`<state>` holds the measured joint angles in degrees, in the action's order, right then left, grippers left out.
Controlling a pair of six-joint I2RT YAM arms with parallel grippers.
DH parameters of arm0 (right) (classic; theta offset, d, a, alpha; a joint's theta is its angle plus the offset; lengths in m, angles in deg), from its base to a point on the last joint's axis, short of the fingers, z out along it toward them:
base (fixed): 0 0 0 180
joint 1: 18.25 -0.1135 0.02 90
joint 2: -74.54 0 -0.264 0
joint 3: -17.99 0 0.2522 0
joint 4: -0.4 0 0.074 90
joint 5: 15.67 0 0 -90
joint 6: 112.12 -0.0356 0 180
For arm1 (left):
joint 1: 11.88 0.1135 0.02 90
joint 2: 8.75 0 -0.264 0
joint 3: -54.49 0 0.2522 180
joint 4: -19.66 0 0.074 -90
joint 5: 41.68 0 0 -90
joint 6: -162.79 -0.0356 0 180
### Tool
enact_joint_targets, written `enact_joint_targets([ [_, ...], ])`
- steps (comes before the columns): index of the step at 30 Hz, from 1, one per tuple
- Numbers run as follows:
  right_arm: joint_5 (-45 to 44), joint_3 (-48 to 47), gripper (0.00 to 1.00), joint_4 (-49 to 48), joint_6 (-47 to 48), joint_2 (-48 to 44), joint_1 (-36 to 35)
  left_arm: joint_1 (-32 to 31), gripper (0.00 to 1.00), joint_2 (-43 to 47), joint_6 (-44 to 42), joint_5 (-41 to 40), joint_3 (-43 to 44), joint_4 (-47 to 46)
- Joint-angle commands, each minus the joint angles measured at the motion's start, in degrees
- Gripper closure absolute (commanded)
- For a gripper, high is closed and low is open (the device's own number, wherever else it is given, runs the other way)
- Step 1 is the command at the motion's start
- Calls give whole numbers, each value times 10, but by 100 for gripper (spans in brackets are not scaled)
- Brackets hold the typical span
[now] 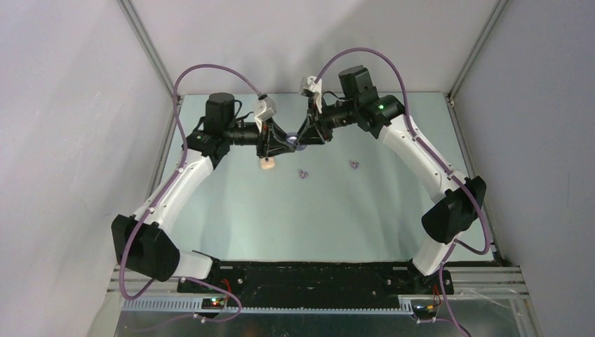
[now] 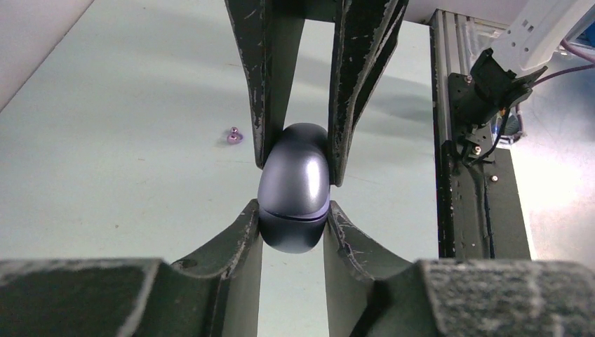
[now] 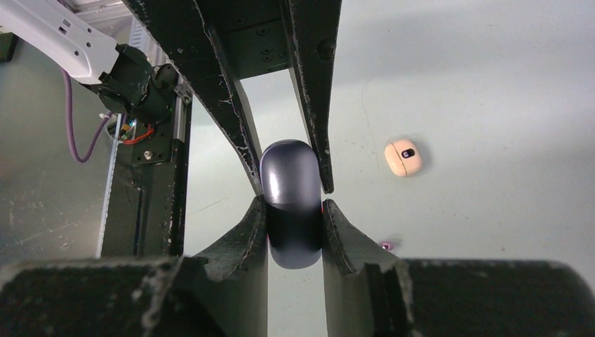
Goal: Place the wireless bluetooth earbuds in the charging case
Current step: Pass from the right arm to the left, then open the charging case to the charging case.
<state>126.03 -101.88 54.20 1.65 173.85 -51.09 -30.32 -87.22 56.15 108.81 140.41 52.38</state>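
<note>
**At the upper centre of the overhead view, two grippers clamp one dark case**

Above the pale green table [image 1: 316, 210], near its far edge, the two arms meet tip to tip. Between them sits the dark charging case [image 2: 295, 175], a smooth grey-purple pebble with a thin seam running across it.

The left gripper [image 2: 293, 219] is closed on the lower part of the case, one finger pressed to each side. The right gripper [image 3: 295, 210] is clamped on the same case from the opposite end. In each wrist view the other arm's fingers reach down from the top of the frame.

On the table below and left of the grippers lies a cream case [image 1: 266, 164], apart from both. A purple earbud [image 1: 302, 173] lies loose just below the centre of the grip. A second purple earbud [image 1: 354, 165] lies farther right, well apart from the first.
</note>
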Motion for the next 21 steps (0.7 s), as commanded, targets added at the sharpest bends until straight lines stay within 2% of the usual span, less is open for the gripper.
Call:
enact_joint_targets([
  [1, 5, 0, 91, -30, -17, -28, -1, 1, 95, -8, 6, 22, 21, -14],
  [2, -3, 0, 87, -32, -22, -27, -1, 1, 99, -8, 6, 24, 20, -17],
  [3, -9, 2, 78, -36, -33, -27, -1, 2, 99, -8, 7, 28, 17, -21],
  [5, -29, 3, 68, -50, -56, -25, 3, 3, 100, -7, 7, 35, 14, -27],
  [7, -39, -1, 62, -69, -80, -22, 14, 3, 100, -7, 4, 40, 11, -32],
  [10, -42, -19, 58, -81, -98, -14, 34, 3, 100, -7, 2, 45, 9, -37],
  [16, -52, -25, 57, -81, -100, -8, 45, 3, 100, -7, 2, 45, 9, -38],
  [21, -26, -25, 54, -79, -101, -14, 44, 5, 100, -10, 22, 40, 8, -47],
])
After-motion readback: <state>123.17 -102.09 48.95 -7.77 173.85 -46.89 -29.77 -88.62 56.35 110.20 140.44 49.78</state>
